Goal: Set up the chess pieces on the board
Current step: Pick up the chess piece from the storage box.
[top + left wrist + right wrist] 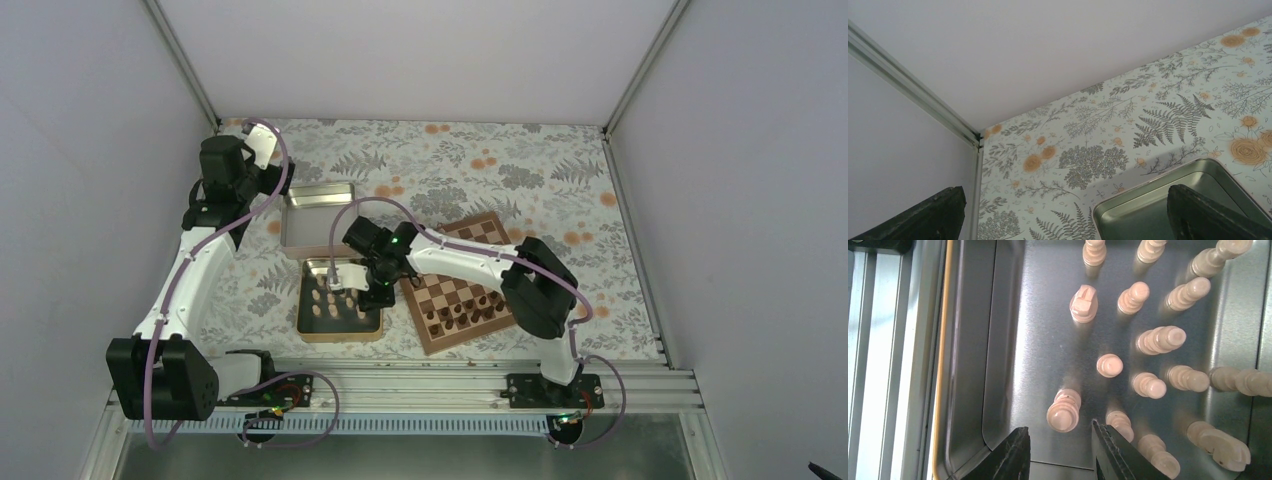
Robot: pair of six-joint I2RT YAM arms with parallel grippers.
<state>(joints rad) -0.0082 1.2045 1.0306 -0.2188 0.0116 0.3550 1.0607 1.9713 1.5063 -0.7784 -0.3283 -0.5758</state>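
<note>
Plain pale walls (400,50), aluminium corner posts (185,65), worktop (560,165) covered in fern-and-orange-flower print, aluminium rail (420,380) along near edge, even diffuse light

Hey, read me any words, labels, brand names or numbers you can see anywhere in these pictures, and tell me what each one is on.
None: no readable text shows on the board, the chess pieces, their tin, the second tin or the floral table cover.
</note>
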